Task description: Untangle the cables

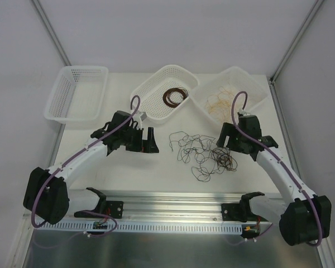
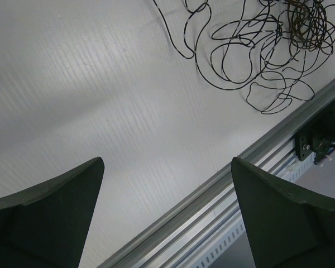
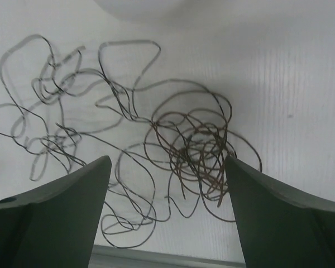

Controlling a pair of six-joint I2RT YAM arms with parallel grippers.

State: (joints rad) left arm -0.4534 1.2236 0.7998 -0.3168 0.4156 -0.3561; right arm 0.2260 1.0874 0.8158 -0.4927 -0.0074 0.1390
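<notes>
You're mid-job. A brown coil (image 1: pixel 175 96) sits in the middle basket (image 1: pixel 148 103) and tan wires (image 1: pixel 223 101) lie in the right basket (image 1: pixel 255 92). What's left is the cables (image 1: pixel 204 152), loose on the worktop (image 1: pixel 134 167) btw the two arms, nearer the right one. It's a sprawl of black wire (image 3: pixel 53 84) w/ a brown clump (image 3: pixel 192 142) knotted into its right side.

The right tool (image 3: pixel 167 162) is spread wide, holds nothing, and hangs just above that clump, which shows btw its fingers in the wrist view. The left tool (image 2: pixel 164 167) is wide too and empty, over bare worktop. The tangle is well off toward the top right of its view.

Step in hand, as I read it: getting the brown out of the black. For the next move, drop the right tool straight down and close on brown strands only, not on a black loop crossing them. Lift slow. You'll prob need the left tool over to pin the black, else the whole lot comes up together.
</notes>
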